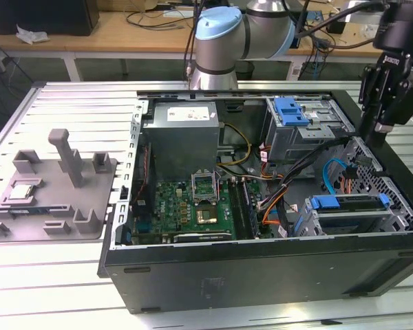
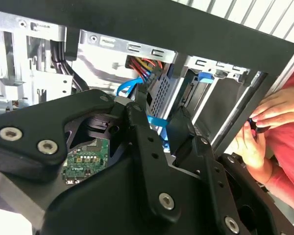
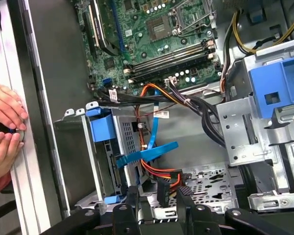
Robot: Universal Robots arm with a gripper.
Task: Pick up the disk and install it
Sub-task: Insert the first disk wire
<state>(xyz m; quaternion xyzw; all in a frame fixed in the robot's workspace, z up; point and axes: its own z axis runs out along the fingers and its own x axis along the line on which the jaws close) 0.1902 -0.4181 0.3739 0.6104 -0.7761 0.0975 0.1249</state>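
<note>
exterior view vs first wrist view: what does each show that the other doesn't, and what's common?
Exterior view: a grey plastic fixture tray with upright posts on the slatted metal table, and the arm's light-blue-capped joint.
First wrist view: a person's hands at the edge of the open black computer case.
Shared: the green motherboard, the blue flat cable, and the blue plastic bracket on the metal drive cage.

The arm [image 1: 224, 41] bends at a joint [image 1: 217, 27] with a pale blue cap and reaches toward the exterior view's right; its wrist [image 1: 399, 27] sits high there; the black hand [image 1: 376, 127] hangs from it, pointing down at a slight tilt; in both wrist views its two fingers [image 2: 147, 147] [image 3: 125, 210] stand apart, with nothing held between them.
</note>
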